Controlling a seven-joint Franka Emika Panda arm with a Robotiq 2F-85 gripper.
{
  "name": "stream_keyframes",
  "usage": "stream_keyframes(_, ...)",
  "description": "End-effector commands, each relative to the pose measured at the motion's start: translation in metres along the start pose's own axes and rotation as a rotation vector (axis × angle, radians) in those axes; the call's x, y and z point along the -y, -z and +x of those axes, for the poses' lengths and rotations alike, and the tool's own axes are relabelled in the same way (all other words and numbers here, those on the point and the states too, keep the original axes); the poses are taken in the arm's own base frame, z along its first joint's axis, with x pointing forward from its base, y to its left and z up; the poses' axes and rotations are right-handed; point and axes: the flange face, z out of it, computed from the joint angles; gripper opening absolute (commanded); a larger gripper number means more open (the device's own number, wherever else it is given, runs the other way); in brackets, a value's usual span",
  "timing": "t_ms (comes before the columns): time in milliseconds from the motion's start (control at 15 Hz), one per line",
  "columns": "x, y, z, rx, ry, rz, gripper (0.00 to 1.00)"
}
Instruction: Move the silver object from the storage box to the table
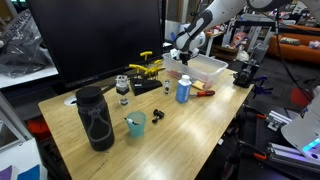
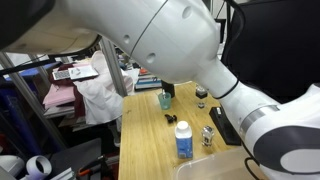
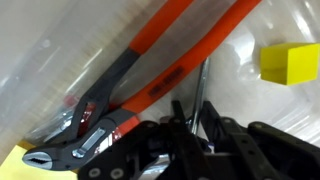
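Observation:
The translucent-white storage box (image 1: 212,68) stands at the far end of the wood-grain table (image 1: 170,130); its rim also shows in an exterior view (image 2: 205,172). My gripper (image 1: 182,55) hangs low over the box's near-left end. In the wrist view the gripper (image 3: 193,112) has its two black fingers close together on a thin silver rod-like object (image 3: 201,85), which runs up from between them over the box's white floor. The silver object is too small to make out in the exterior views.
Orange-handled pliers (image 3: 130,85) and a yellow block (image 3: 290,62) lie close to the fingers. On the table stand a blue-labelled can (image 1: 183,90), a teal cup (image 1: 135,123), a black bottle (image 1: 95,118), a black remote (image 1: 148,87) and yellow clamps (image 1: 146,68).

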Motion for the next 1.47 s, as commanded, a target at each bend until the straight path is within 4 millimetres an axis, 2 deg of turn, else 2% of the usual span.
stream_keyframes(0, 0.005, -0.006, 0.001, 0.007, -0.054, 0.038, 0.03)
stream_keyframes(67, 0.006, -0.003, 0.003, 0.002, -0.074, 0.057, 0.04)
stream_keyframes(133, 0.008, 0.002, 0.005, 0.004, -0.096, 0.074, 0.00)
stream_keyframes(333, 0.018, 0.018, 0.012, 0.011, -0.149, 0.139, 0.02)
stream_keyframes(600, 0.024, 0.051, 0.017, 0.021, -0.180, 0.211, 0.02)
stream_keyframes(800, 0.021, 0.079, 0.014, 0.052, -0.165, 0.225, 0.02)
stream_keyframes(1133, 0.002, 0.121, 0.010, 0.137, -0.100, 0.200, 0.02)
stream_keyframes(1400, -0.026, 0.152, 0.003, 0.214, 0.046, 0.197, 0.02)
